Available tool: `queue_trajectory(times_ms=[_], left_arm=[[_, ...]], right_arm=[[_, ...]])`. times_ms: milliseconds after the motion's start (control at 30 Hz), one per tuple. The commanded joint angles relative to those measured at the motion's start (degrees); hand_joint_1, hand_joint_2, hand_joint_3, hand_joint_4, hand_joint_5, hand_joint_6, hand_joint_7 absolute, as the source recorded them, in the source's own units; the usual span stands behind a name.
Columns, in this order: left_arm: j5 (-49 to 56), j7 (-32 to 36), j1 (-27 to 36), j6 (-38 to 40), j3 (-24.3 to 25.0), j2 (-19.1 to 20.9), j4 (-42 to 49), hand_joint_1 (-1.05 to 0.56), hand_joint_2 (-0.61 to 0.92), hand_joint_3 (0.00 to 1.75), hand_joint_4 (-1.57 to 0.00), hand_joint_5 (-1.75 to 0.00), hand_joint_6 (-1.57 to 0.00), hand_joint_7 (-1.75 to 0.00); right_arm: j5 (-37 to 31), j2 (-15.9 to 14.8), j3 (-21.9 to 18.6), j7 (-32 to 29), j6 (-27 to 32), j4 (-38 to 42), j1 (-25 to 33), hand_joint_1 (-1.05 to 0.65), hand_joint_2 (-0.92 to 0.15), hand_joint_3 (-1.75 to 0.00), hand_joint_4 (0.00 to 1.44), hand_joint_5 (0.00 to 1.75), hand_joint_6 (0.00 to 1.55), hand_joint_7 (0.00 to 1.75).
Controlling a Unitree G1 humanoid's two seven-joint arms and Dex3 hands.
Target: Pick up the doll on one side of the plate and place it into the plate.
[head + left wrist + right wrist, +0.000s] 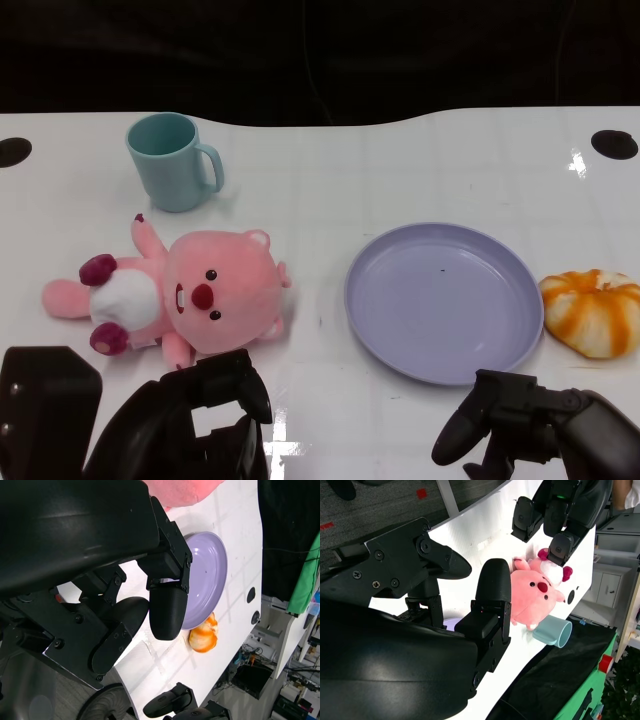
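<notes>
Pink doll point(185, 292) lying on its back at the left centre of the head view, on the white table point(400, 160), head toward the plate, feet toward the frame's left edge. Just below it, at the lower left, the left hand point(205, 420): fingers point(245, 385) shut and empty, tips close under the doll's head but not touching it. Same closeness seen in the right wrist view, fingers poised beside the doll point(535, 592) with a gap between. To the doll's right, apart from it, the lavender plate point(445, 300), bare inside. At the lower right of the head view, the right hand point(520, 425), below the plate's near rim, fingers loosely curled around nothing. Touching the plate's right rim, an orange-and-white striped pumpkin-like toy point(595, 312). At the upper left, above the doll, a teal mug point(172, 160), upright, handle to the right.
</notes>
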Motion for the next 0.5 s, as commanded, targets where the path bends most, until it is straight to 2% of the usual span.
queue_trajectory(times_ms=[33, 500], left_arm=[[0.24, 0.41, 0.16, 0.23, 0.44, 0.67, -0.79, -0.18, 0.35, 1.50, -0.91, -1.75, -0.74, -1.75], [-0.20, -0.24, 0.43, -0.49, 0.72, 0.51, -0.12, -0.18, 0.35, 1.50, -0.90, -1.75, -0.73, -1.75]], right_arm=[[0.24, -0.50, -0.71, 0.09, 0.11, -0.71, 0.08, -0.12, -0.65, -0.91, 0.63, 1.58, 0.59, 1.23], [0.32, -0.33, -0.43, 0.01, 0.79, -0.84, 0.21, -0.11, -0.66, -0.89, 0.62, 1.58, 0.58, 1.22]])
